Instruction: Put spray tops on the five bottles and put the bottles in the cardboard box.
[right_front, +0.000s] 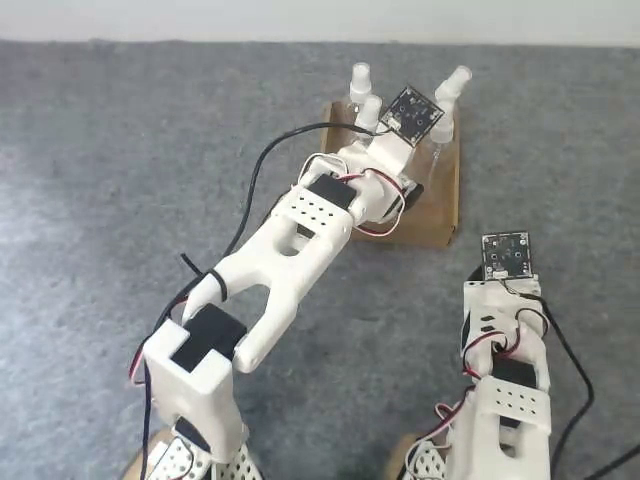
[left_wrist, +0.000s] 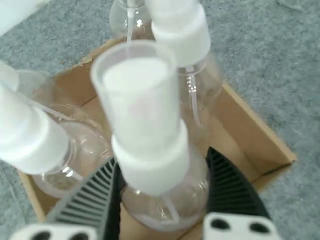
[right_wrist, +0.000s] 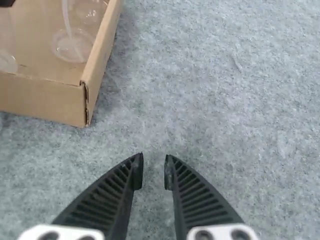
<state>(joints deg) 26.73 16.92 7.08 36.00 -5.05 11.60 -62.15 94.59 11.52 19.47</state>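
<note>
My left gripper (left_wrist: 161, 160) is down in the cardboard box (left_wrist: 255, 135), its black fingers (left_wrist: 95, 200) pressed to both sides of a clear bottle (left_wrist: 165, 200). That bottle stands upright and carries a white spray top (left_wrist: 145, 115) under a clear cap. Four more topped bottles (left_wrist: 185, 35) (left_wrist: 30, 135) stand close around it inside the box. From above, spray tops (right_front: 360, 80) (right_front: 455, 85) stick up past the left arm over the box (right_front: 445, 215). My right gripper (right_wrist: 152, 172) hovers over bare carpet, fingers nearly together with nothing between them.
Grey carpet covers the whole table. The box corner (right_wrist: 97, 65) lies just ahead of the right gripper, with a clear bottle base (right_wrist: 75, 35) inside it. The right arm (right_front: 505, 400) stays near the front right edge, apart from the box.
</note>
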